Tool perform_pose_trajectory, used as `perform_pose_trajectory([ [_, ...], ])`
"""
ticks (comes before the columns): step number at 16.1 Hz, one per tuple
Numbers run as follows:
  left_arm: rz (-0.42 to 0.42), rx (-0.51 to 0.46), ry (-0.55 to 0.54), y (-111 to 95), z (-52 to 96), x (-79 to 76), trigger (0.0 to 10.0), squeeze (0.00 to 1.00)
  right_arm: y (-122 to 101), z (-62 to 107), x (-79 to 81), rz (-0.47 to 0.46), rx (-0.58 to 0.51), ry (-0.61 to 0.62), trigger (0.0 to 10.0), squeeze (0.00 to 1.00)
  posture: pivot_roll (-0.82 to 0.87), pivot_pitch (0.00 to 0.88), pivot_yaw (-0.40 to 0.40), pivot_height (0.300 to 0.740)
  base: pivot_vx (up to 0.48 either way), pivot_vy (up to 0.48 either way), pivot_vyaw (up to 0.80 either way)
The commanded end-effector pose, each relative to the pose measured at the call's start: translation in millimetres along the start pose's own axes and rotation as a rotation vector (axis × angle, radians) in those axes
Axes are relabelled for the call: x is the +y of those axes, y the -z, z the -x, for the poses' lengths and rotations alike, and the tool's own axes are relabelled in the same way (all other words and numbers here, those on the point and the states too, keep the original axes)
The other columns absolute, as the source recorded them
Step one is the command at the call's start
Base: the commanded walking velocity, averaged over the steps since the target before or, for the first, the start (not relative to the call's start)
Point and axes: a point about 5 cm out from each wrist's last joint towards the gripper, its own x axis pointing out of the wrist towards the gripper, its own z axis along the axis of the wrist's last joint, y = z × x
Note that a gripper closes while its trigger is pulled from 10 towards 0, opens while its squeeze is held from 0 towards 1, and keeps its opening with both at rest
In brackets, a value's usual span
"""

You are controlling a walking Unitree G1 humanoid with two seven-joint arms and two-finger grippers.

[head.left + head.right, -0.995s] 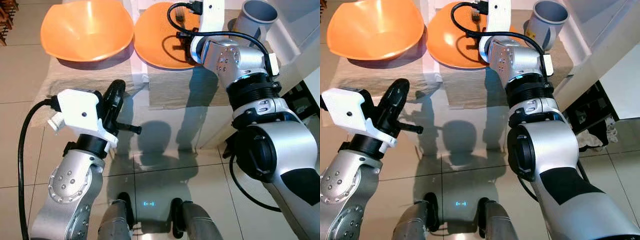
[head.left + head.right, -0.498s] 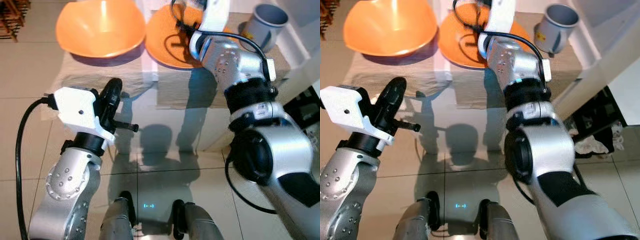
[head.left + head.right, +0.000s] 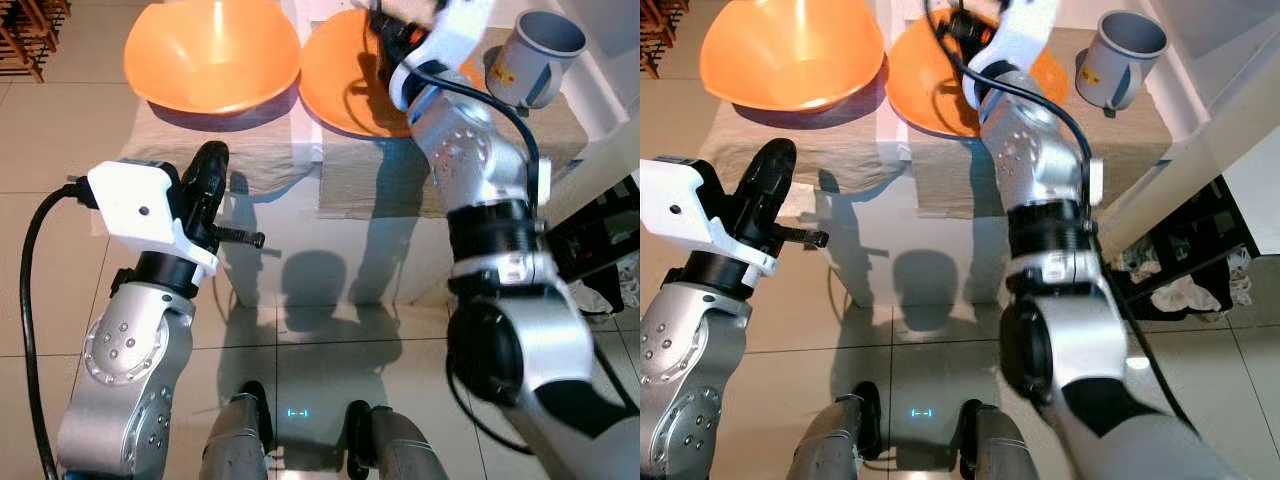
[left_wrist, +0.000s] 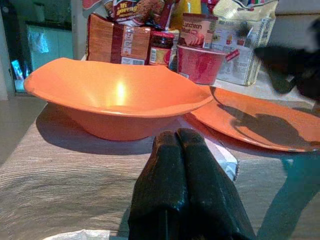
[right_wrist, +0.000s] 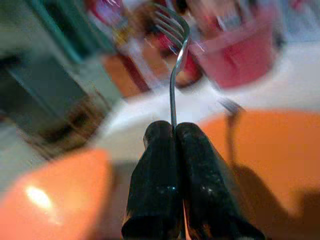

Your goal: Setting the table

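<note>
Readable print stood only on the packaged food seen from the left wrist camera, behind the orange bowl (image 4: 117, 100). A pack of luncheon meat (image 4: 198, 52) carried a label printed with a word that read as "Luncheon", with smaller lines under it too fine to make out. A packet at the top edge (image 4: 134, 9) showed large letters that looked like "Mi goreng", partly cut off. The orange-brown bag (image 4: 116, 44) bore a white label with print too small to read. The grey mug (image 3: 528, 58) on the desk had a small yellow sticker whose marking could not be read.
</note>
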Motion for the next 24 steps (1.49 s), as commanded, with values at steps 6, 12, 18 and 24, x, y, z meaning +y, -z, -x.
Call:
perform_pose_trajectory([
  [6,0.125,-0.012,-0.115,9,5.9,23.6,10.0,0.00,-9,60.0,17.7,-0.389,-0.127,-0.442,10.0,0.00,-0.03,0.200,-0.029,0.740,0.000,0.000,0.00],
  [12,0.225,-0.058,-0.058,10,10.6,20.0,10.0,0.00,14,112.9,21.5,-0.439,0.036,-0.718,10.0,0.00,-0.04,0.173,-0.033,0.740,0.000,-0.374,0.00],
  [18,0.264,-0.070,-0.040,18,10.5,20.1,10.0,0.00,36,122.3,18.1,-0.352,0.175,-0.683,10.0,0.00,-0.06,0.161,-0.044,0.740,0.000,-0.457,0.00],
  [24,0.295,-0.032,-0.054,38,12.8,19.6,10.0,0.00,47,124.4,19.4,-0.307,0.239,-0.694,10.0,0.00,-0.06,0.131,-0.066,0.740,0.000,-0.454,0.00],
])
